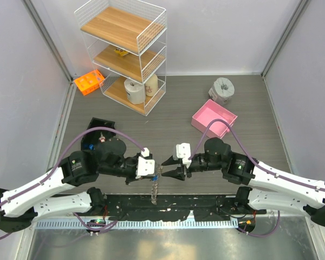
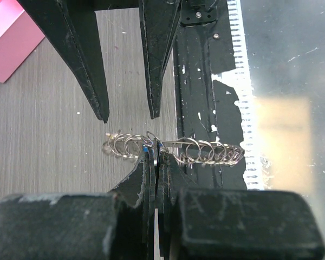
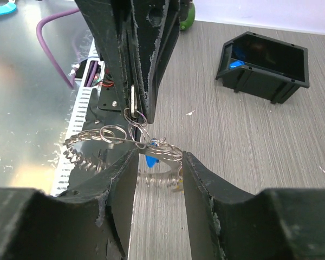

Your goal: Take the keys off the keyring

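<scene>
One keyring (image 2: 206, 153) in left claw (image 2: 153, 157)

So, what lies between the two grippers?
The keyring, held by the left gripper; the right gripper is open, close to it. Left wrist view.

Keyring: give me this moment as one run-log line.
left claw: shut on keyring | right claw: open, just short of keyring | blue key: at ring, in front of right claw's gap | removal: not done
</scene>
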{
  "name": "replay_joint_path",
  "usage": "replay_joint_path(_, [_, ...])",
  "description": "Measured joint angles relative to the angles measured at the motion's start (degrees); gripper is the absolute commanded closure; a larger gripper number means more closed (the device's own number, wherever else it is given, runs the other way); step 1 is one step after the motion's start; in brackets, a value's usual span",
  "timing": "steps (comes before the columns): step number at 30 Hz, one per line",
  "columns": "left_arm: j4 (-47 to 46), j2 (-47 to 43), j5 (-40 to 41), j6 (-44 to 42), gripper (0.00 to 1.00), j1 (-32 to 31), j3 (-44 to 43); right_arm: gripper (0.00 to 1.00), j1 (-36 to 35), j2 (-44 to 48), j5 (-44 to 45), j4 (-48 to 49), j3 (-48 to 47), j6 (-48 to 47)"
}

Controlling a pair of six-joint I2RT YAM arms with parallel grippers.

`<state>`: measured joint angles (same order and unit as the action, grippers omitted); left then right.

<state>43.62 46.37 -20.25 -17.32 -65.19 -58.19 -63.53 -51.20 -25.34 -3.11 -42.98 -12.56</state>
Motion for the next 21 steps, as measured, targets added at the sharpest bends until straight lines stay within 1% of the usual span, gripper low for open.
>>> replay_joint_path(8, [0.0, 0.0, -0.9, -1.0, 1.0, 0.0, 0.0, 0.57, -0.2, -0.7, -2.8, -0.9, -2.3, -2.5])
replay_joint_path(13, [0.0, 0.0, -1.0, -1.2, 1.0, 0.0, 0.0, 0.58, -1.3, -3.1, -3.3, -0.9, -3.3, -3.0])
replay_joint_path(16, [0.1, 0.1, -1.2, -1.2, 1.0, 0.0, -0.3, 0.62, -1.7, -4.5, -3.3, -1.2, -3.7, -3.3])
replay_joint_path(17, [0.1, 0.2, -1.3, -1.2, 1.0, 0.0, -0.5, 0.63, -1.9, -5.0, -3.3, -1.3, -3.8, -3.4])
replay_joint_path(19, [0.1, 0.3, -1.5, -1.3, 1.0, 0.0, -0.6, 0.72, -2.1, -5.5, -3.4, -1.4, -3.8, -3.5])
replay_joint_path(20, [0.0, 0.4, -1.5, -1.3, 1.0, 0.0, -0.6, 0.8, -2.1, -5.7, -3.4, -1.4, -3.8, -3.6])
replay_joint_path(21, [0.1, 0.5, -1.6, -1.3, 1.0, 0.0, -0.6, 0.84, -2.1, -5.9, -3.5, -1.4, -3.9, -3.7])
